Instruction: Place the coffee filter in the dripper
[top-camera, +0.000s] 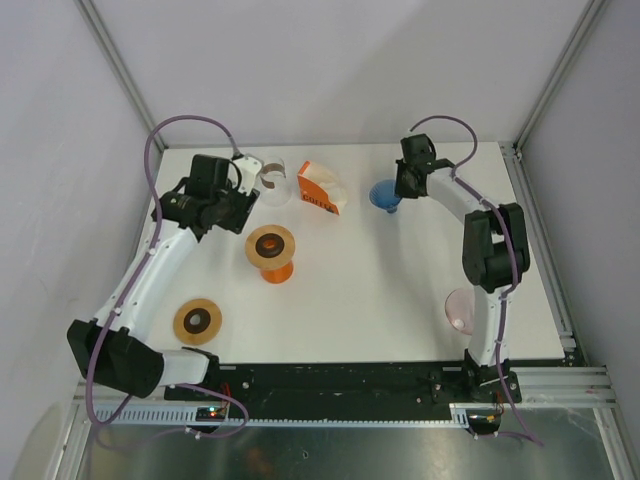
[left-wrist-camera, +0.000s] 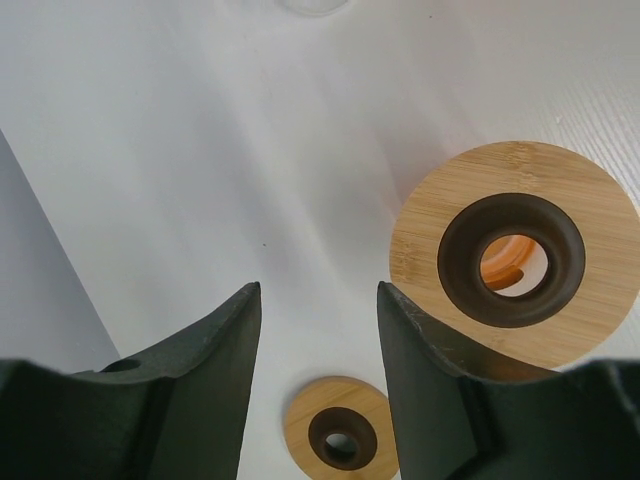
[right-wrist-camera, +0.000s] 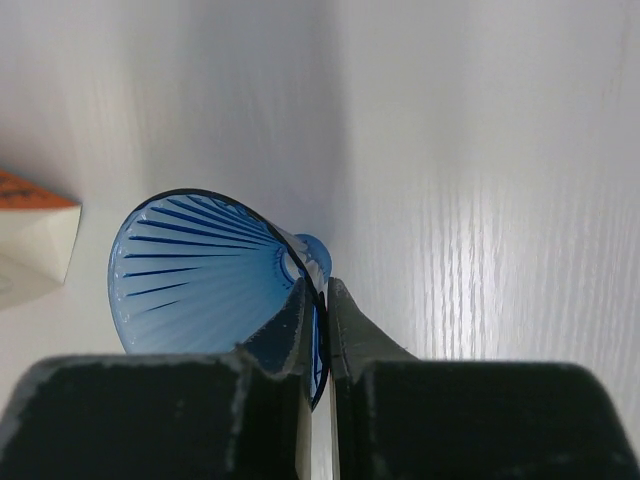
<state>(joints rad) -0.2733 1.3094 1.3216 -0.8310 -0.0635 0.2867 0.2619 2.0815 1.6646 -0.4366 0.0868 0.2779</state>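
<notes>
Arms first, closest to the top cam: L arm (top-camera: 150, 270) reaches far-left, R arm (top-camera: 490, 250) far-right, both over the white table (top-camera: 380, 285).

R gripper (right-wrist-camera: 318, 292) is clamped on the rim wall of the blue dripper (right-wrist-camera: 200, 270), one finger inside the cone and one outside. Prob. a rim pinch so the cone can be lifted and stood up. Whether it's tilted or lying on its side, can't tell.

L gripper (left-wrist-camera: 320, 290) has its jaws apart w/ nothing between them, hovering over bare table just beside the orange stand (top-camera: 270, 250). Likely waiting its turn.

Filter pack (top-camera: 320, 187) (orange/white, contents presumed) sits at the far edge, near the dripper but not touching. No filter is out, so the task is at an early stage.

Orange stand carries a bamboo collar w/ a dark insert, prob. the dripper's seat. Pink cone (top-camera: 460, 310) lies by the R arm base. A spare bamboo ring (top-camera: 198, 320) is near the L arm. Clear glass (top-camera: 272, 178) is at far-left.
</notes>
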